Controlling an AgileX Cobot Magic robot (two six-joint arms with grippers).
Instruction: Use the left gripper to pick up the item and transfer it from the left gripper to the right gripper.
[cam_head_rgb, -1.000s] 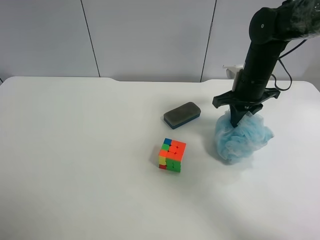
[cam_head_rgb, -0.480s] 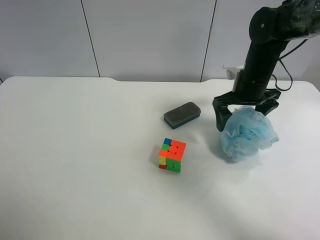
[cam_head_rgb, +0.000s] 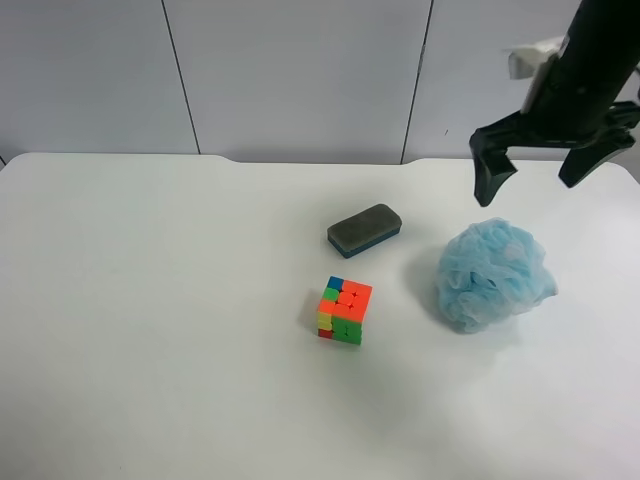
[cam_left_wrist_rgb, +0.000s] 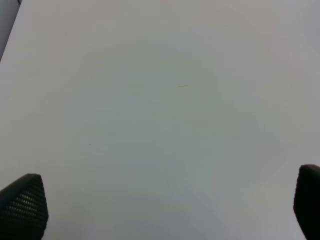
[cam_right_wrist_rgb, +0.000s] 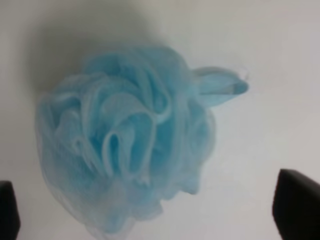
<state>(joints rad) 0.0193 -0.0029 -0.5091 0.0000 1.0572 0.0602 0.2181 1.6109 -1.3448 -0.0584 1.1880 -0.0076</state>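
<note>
White table (cam_head_rgb: 150, 300), exterior high view. Item (cam_head_rgb: 493, 274): light-blue mesh pouf, lying on the table at right of centre, held by nothing; tail points toward the frame's right edge. Right hand (cam_head_rgb: 552, 160): upper right of the frame, above the item and apart from it, fingers spread wide. Left hand (cam_left_wrist_rgb: 160, 210): fingertips wide apart over bare table in its wrist view, which is soft; probably empty. Eraser block (cam_head_rgb: 364, 229): centre. Puzzle cube (cam_head_rgb: 344, 310): below the eraser.

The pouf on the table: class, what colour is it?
Light blue. The pouf shows best in the right wrist view, filling most of that picture.
</note>
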